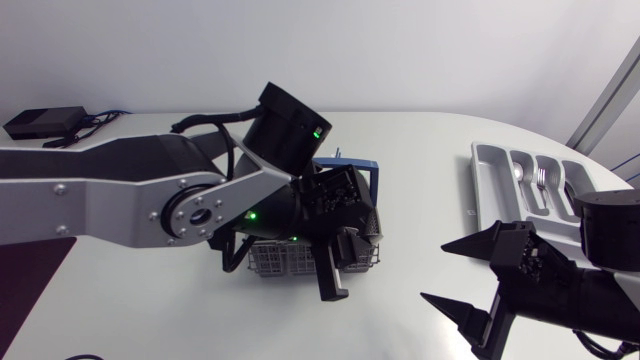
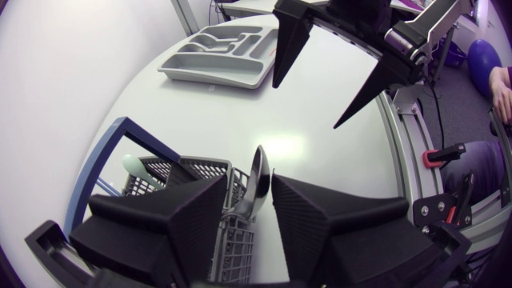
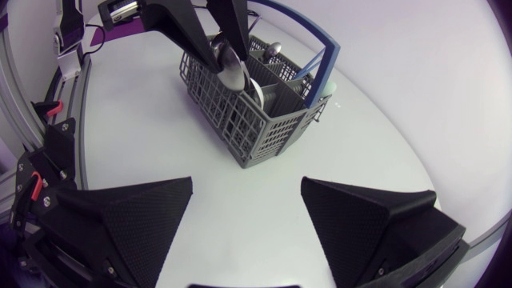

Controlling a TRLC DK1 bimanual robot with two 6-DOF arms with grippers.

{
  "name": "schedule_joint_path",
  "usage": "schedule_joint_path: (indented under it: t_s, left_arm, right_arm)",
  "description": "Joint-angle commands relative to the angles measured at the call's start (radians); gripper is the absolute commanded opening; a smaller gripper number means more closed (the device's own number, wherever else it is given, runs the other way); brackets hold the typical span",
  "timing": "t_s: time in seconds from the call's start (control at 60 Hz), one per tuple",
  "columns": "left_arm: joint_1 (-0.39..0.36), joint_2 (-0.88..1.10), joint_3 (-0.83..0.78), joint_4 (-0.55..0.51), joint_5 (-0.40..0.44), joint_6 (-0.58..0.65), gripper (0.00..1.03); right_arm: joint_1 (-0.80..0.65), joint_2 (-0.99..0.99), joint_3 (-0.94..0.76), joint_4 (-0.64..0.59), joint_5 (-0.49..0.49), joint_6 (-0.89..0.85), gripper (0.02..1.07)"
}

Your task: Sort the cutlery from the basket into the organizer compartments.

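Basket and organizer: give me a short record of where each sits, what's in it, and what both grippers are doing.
Basket: mid-table, blue handle
Organizer: right side of table, fork inside
Left gripper: at spoon standing in basket
Right gripper: open, empty, right of basket

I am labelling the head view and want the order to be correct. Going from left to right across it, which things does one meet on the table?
black box → basket → right gripper → organizer
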Motion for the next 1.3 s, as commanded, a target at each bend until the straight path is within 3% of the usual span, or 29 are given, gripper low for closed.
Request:
schedule_joint_path:
  t_s: [0.0,0.167,0.617,0.983,1.283]
  left_arm:
    - [0.006,0.026,0.030,-0.001,-0.007,-0.021,0.31]
    - [0.012,0.021,0.025,0.020,-0.002,-0.031,0.03]
    - [0.063,-0.123,0.037,0.018,0.091,-0.057,0.04]
    - [0.115,-0.301,0.051,-0.046,0.149,-0.088,0.04]
    - [0.195,-0.424,0.082,-0.121,0.269,-0.148,0.04]
  right_arm:
    - [-0.004,-0.003,-0.023,-0.010,-0.004,-0.018,1.00]
    - [-0.004,-0.003,-0.023,-0.009,-0.004,-0.018,1.00]
    - [-0.004,-0.003,-0.004,-0.009,-0.004,-0.015,1.00]
    - [0.007,-0.006,0.043,-0.018,-0.006,0.017,1.00]
    - [0.009,-0.030,0.085,-0.039,-0.007,0.028,1.02]
